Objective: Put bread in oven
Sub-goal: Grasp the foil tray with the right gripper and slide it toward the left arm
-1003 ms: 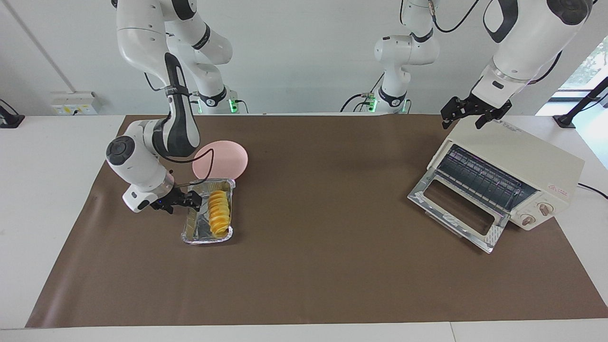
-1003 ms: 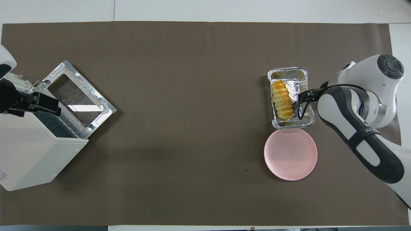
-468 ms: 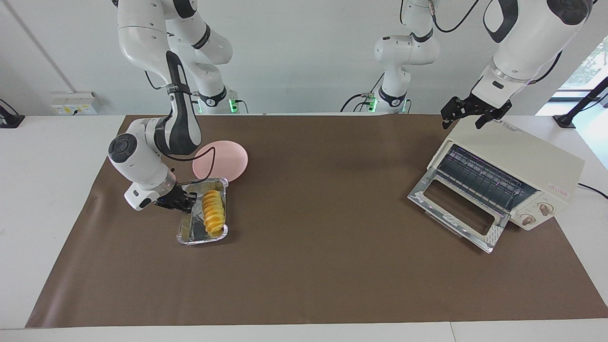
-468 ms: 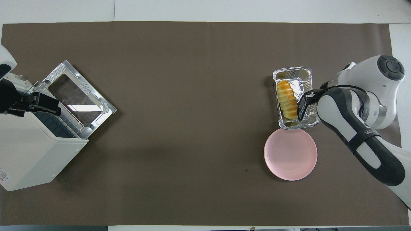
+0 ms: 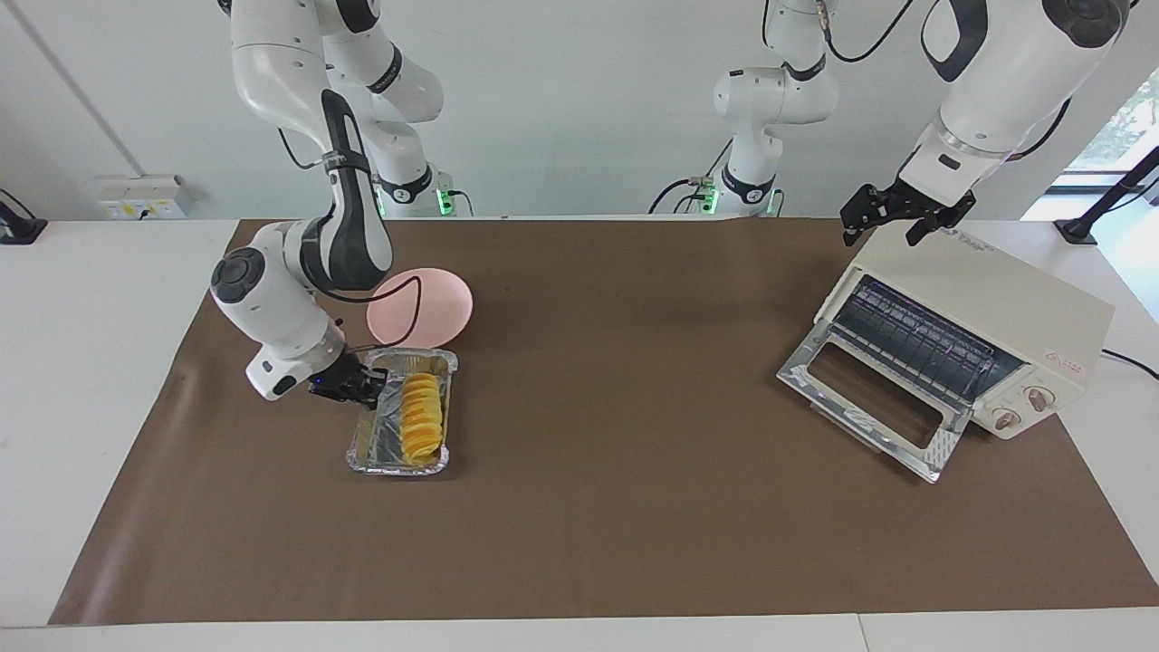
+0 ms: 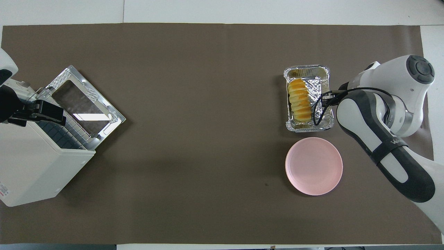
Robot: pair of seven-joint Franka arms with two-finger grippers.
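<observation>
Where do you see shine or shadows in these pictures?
Overhead view: a bright glare patch on the cream-white toaster oven's glass door, and glints on the crinkled silver foil tray holding the ridged yellow-orange bread. Facing view: soft shadows on the brown table cover beside the tray and under the oven door.

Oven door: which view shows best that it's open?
Facing view. It shows the oven front-on: the door dropped down, the rack and both knobs exposed. The overhead view shows the door lying flat in front of the oven's top, the rack partly under the left gripper.
</observation>
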